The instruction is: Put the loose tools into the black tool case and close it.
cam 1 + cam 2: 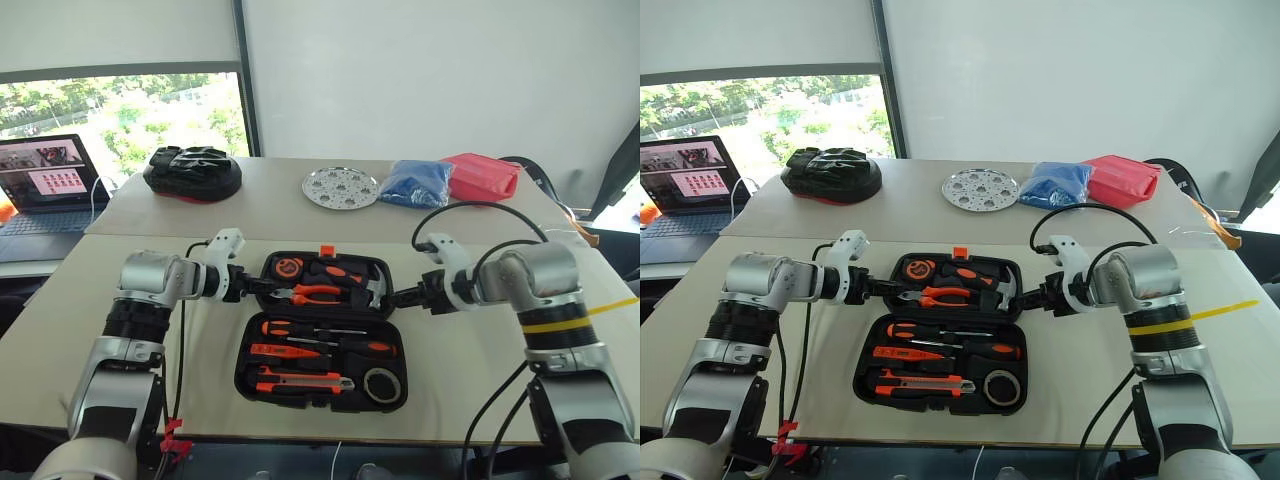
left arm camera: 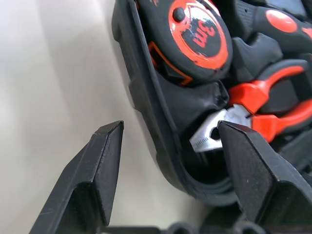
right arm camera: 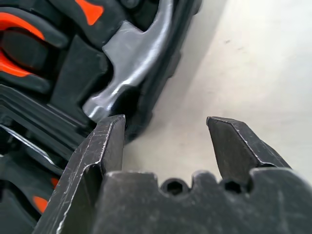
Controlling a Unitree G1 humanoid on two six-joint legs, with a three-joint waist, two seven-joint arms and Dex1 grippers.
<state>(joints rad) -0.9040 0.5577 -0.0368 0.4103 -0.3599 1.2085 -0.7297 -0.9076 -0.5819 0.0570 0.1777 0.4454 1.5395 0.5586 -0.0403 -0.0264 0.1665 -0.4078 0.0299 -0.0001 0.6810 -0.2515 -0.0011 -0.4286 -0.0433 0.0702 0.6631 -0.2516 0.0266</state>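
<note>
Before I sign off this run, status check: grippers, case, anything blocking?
Both grippers open, left gripper and right gripper straddling the far half's rims. Black tool case open, tools seated. Nothing blocking.

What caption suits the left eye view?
Both open end effectors, left and right, flank the far half of the open black tool case, tools inside.

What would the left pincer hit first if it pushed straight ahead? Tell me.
Most likely the side rim of the black tool case. The left pincer is open, its fingers straddling that rim, one outside over the table, one inside near the pliers. Depth is hard to judge.
</note>
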